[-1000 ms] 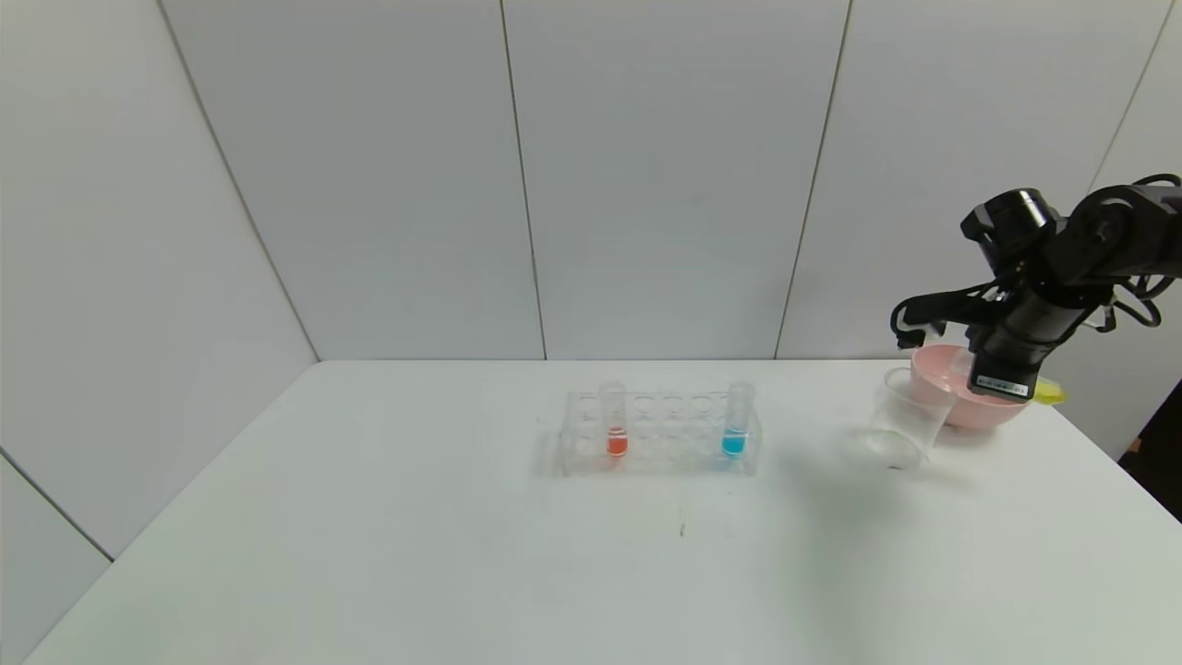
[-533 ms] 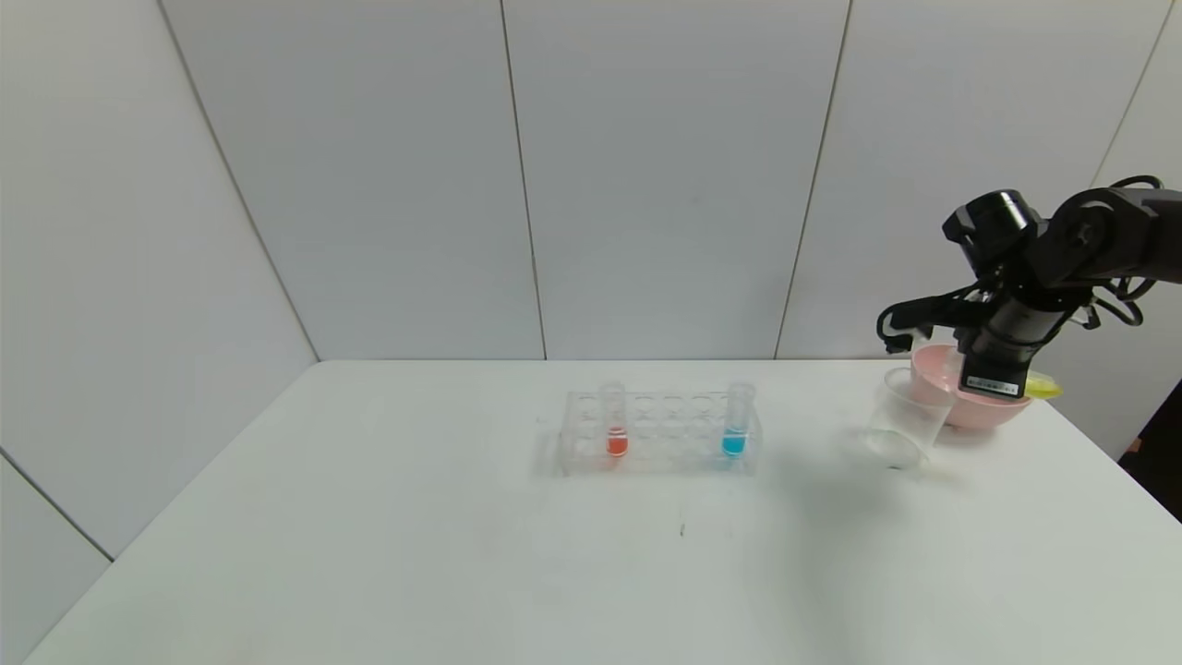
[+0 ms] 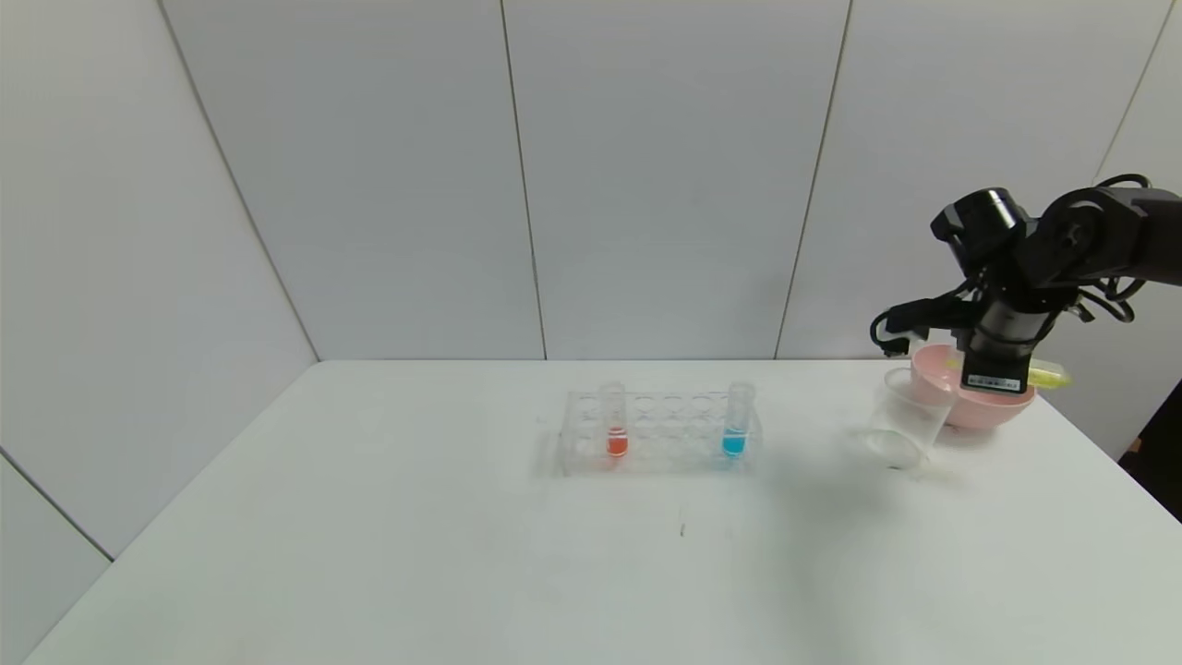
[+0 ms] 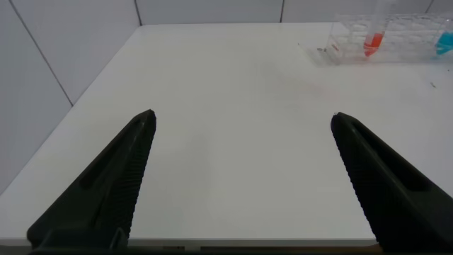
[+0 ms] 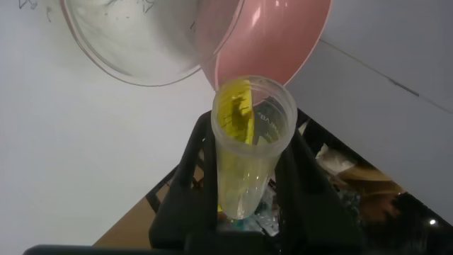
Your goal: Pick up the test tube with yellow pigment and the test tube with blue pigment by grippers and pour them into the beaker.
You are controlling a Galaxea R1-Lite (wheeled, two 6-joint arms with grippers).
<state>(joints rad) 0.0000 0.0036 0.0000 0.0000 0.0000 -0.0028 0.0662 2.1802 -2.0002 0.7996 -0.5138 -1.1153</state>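
My right gripper (image 3: 999,368) is shut on the test tube with yellow pigment (image 5: 244,156), held on its side above the pink bowl (image 3: 970,406), just right of the beaker (image 3: 905,416). In the head view the tube's yellow end (image 3: 1048,377) sticks out to the right of the wrist. In the right wrist view yellow liquid lies along the tube's wall up to its mouth, which faces the beaker (image 5: 134,42) and bowl rims. The test tube with blue pigment (image 3: 735,427) stands upright at the rack's right end. My left gripper (image 4: 242,120) is open over bare table, out of the head view.
The clear tube rack (image 3: 669,434) sits mid-table, with a red-orange tube (image 3: 615,425) at its left end. The pink bowl touches the beaker near the table's far right corner. Grey wall panels stand close behind. The table's right edge runs just past the bowl.
My right gripper has turned a little with the yellow tube. Rack, beaker and bowl have not moved.
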